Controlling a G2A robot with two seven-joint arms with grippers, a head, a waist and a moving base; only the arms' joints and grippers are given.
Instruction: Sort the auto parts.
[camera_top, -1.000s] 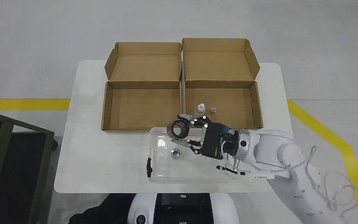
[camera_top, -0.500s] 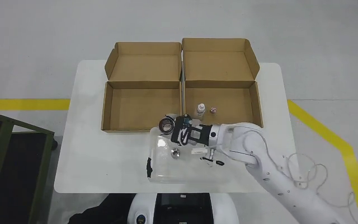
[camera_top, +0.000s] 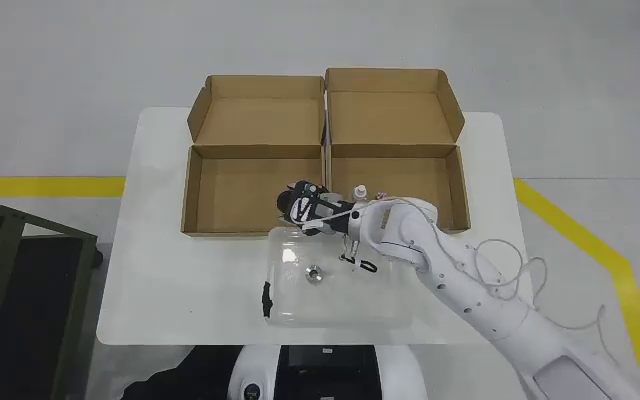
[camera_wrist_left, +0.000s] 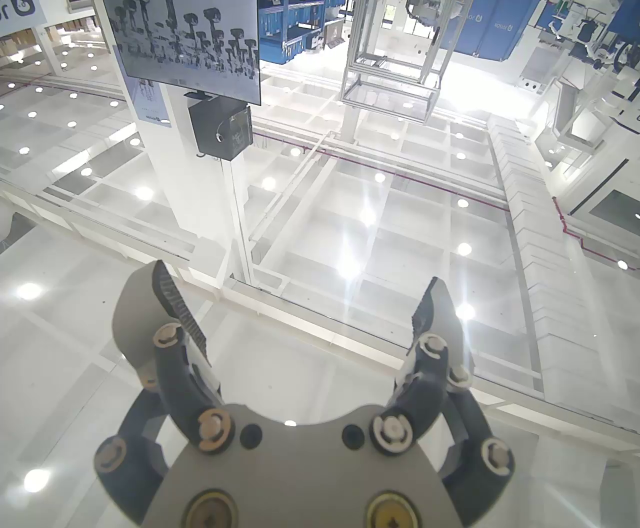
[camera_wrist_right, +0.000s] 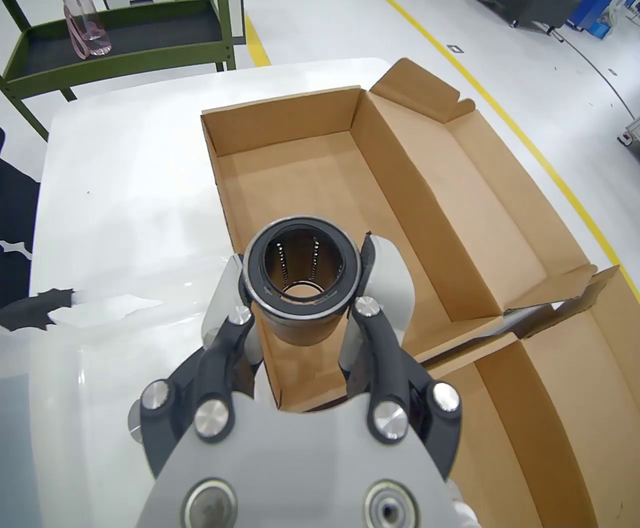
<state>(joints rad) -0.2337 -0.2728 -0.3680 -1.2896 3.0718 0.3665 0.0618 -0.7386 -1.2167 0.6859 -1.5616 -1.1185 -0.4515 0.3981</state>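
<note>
One black-rimmed cylindrical steel bearing (camera_wrist_right: 301, 320), clamped by the right gripper (camera_wrist_right: 305, 274), poised over the near corner of the left open brown cardboard box (camera_wrist_right: 310, 185), presumably for release there. Second item, left gripper (camera_wrist_left: 297, 300): spread wide, empty, pointing ceilingward, parked clear.

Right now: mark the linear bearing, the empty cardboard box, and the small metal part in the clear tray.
linear bearing (camera_wrist_right: 300, 306), right wrist view, front rim.
empty cardboard box (camera_top: 240, 195), top view, bare floor.
small metal part (camera_top: 312, 272), top view, its middle.
</note>
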